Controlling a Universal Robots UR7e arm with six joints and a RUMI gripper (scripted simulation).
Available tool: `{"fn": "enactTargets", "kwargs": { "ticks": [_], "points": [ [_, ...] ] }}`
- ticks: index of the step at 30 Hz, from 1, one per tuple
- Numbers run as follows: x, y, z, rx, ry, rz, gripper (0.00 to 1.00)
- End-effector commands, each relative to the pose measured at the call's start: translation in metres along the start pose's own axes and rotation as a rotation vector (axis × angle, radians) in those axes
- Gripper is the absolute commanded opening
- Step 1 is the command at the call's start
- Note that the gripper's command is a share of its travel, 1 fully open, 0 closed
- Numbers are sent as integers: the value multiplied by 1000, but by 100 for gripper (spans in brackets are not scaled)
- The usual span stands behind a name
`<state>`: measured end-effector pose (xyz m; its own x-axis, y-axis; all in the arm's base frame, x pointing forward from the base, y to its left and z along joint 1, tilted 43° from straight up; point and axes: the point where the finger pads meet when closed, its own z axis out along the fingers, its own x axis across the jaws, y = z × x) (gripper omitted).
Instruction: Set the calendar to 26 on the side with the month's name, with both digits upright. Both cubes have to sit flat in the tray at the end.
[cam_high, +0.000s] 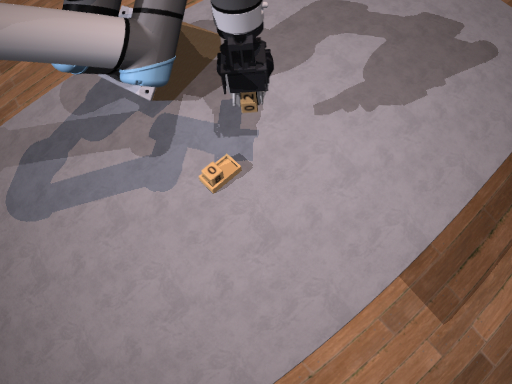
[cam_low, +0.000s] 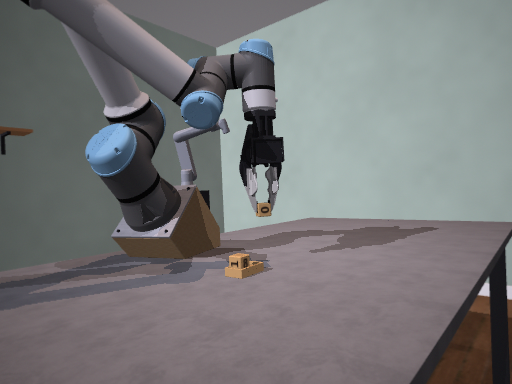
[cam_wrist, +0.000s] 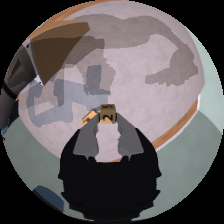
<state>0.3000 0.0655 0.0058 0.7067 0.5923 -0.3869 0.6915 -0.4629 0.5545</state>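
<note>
The pincer (cam_low: 263, 201) hangs above the bench (cam_low: 350, 300), clenched on a cube (cam_high: 249, 102) whose visible faces read 0 and 2. Below it and well apart, the tray (cam_high: 227, 170) rests on the bench with the other cube (cam_high: 212, 171) seated at one end, 0 facing up.

my grey surface (cam_high: 310, 240) carries the wooden tray (cam_high: 220, 173) with one cube (cam_high: 212, 171) seated in it, and my base wedge (cam_low: 186, 231) stands near its back edge.
</note>
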Motion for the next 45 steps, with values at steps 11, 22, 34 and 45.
{"fn": "enactTargets", "kwargs": {
  "ticks": [11, 22, 34, 45],
  "points": [
    [13, -8, 1, -7, -9, 425, 10],
    [24, -14, 2, -10, -8, 816, 10],
    [32, -17, 3, -12, -7, 1134, 10],
    [37, -19, 4, -15, -5, 1412, 10]
  ]
}}
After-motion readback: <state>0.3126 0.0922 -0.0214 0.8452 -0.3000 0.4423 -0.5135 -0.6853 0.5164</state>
